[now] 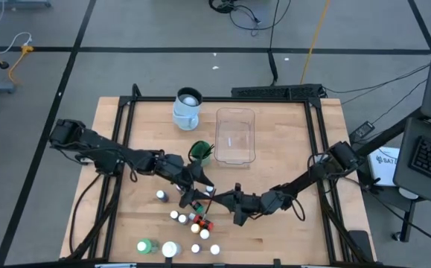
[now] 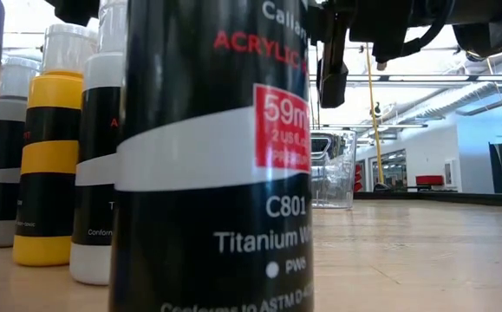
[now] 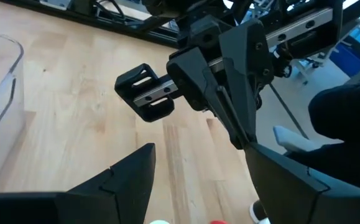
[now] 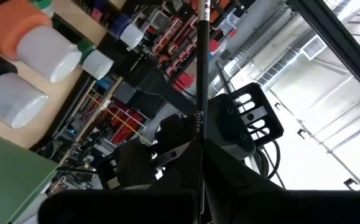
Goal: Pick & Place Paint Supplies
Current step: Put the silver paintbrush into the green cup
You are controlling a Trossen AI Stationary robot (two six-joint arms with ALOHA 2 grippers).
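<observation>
Several small white-capped paint bottles [image 1: 189, 219] stand on their bases at the table's near middle, beside a green bottle [image 1: 145, 246] and a white jar [image 1: 170, 249]. In the low view they fill the foreground, a black one [image 2: 216, 173] closest. Above them my right gripper [image 4: 199, 152] is shut on a thin dark brush [image 4: 201, 74]. My left gripper [image 3: 201, 155] stands open facing it, close by [image 1: 199, 183], with nothing seen between its fingers. My right gripper pinches the brush's dark shaft [image 4: 199, 134] between its two shut fingers. The fingers lie roughly across the shaft, which sticks out on both sides of them. The brush is lifted clear of the table and the bottles.
A clear plastic tub [image 1: 235, 135] and a pale jug [image 1: 187, 108] stand at the far middle of the table. A green holder [image 1: 200, 152] sits by the tub's near left corner. Bare wood lies at the table's right side [image 1: 289, 149].
</observation>
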